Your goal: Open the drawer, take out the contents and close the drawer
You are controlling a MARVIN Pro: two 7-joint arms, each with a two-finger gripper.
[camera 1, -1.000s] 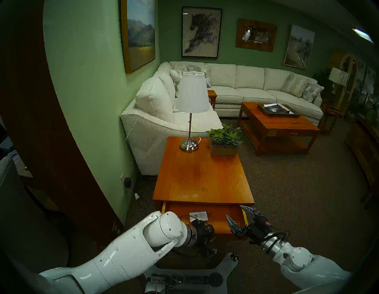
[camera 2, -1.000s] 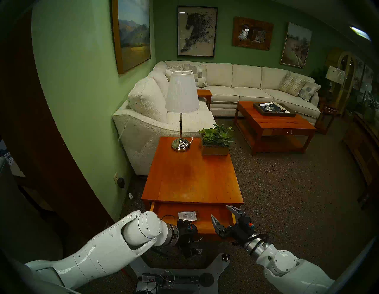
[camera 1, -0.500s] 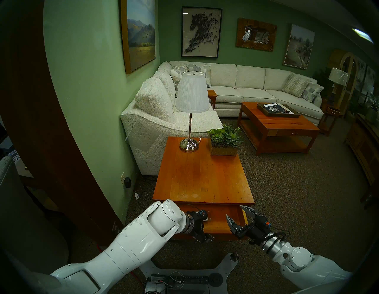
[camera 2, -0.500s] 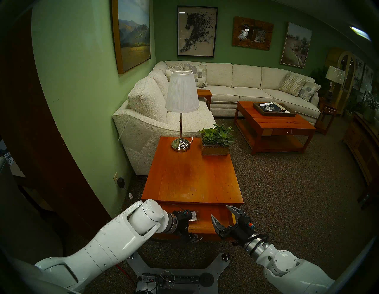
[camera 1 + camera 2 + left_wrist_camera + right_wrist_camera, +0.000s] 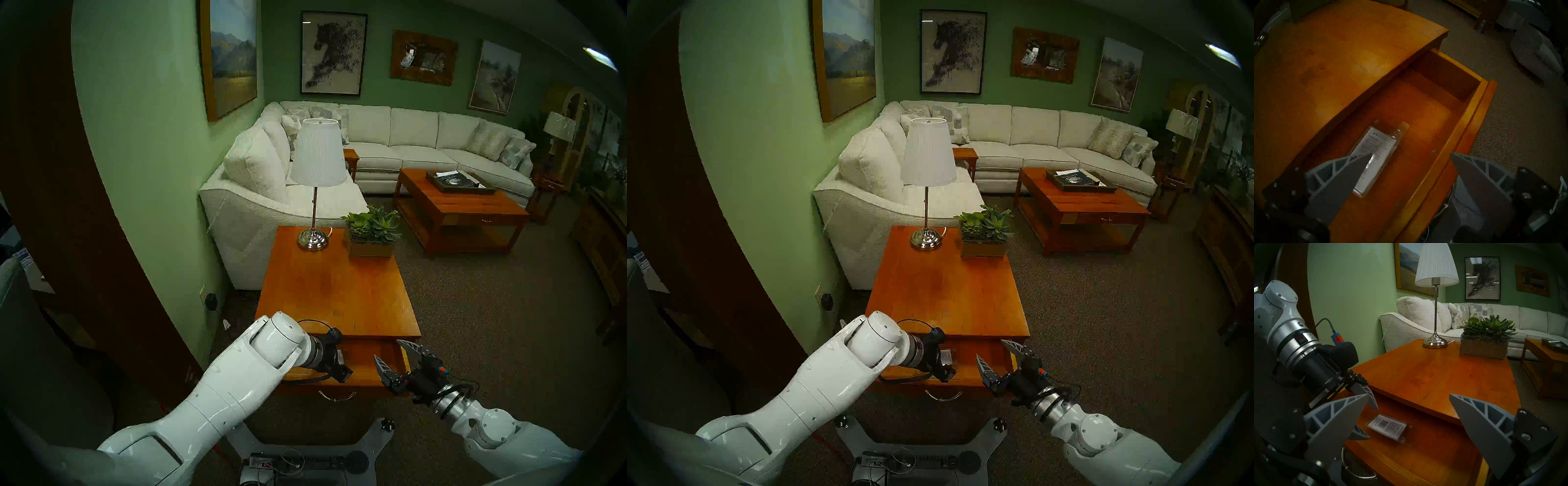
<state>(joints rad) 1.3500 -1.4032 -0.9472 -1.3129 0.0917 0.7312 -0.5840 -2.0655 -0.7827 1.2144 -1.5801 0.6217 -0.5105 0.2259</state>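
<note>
In the lower centre of the head views, the drawer [image 5: 368, 375] is seen pulled out from under the near edge of the end table [image 5: 334, 288], its curved metal handle [image 5: 337, 395] hanging on its front. The clear plastic packet [image 5: 1376, 155] is laid flat on the drawer floor, in the left half of the drawer as shown in the left wrist view, with its hang tab pointed toward the upper right of that frame.

The left arm is stretched from the lower left of the head frames up toward the centre, with the wrist bent so that the left gripper [image 5: 1364, 416] is pointed steeply down into the drawer. Its jaws are spread wide. In the right wrist view one fingertip is seen above the packet's near end and the other below it, with the packet just beside them; contact cannot be told. In the left wrist view the packet's lower end is partly covered by the left-hand finger, and nothing is held.

The right arm is brought in from the lower right of the head frames, with the right gripper [image 5: 395, 356] held close to level over the drawer's right end. Its jaws are also spread wide and empty.

At the far end of the table top, a lamp [image 5: 317, 180] and a planter of succulents [image 5: 371, 234] are stood.
</note>
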